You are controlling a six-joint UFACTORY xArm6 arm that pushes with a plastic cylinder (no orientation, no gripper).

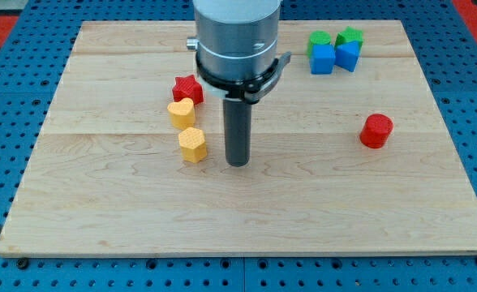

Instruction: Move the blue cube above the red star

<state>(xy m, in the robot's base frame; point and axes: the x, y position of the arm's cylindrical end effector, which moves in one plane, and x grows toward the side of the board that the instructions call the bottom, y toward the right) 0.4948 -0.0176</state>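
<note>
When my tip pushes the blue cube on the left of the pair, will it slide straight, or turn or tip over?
The blue cube looks squat and flat-faced, so it will probably slide rather than tip or roll. It sits close against the other blue block and the green block, so these may move with it or turn it. My tip is far off, beside the yellow blocks.

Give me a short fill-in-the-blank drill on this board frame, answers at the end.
1. My tip rests just to the view's ____ of the lower yellow block.
2. The red star sits directly above the upper ____ block.
3. The two blue blocks sit near the view's top ____ corner, with two green blocks behind them.
4. The red cylinder stands ____, touching no block.

Answers: right; yellow; right; alone
</note>
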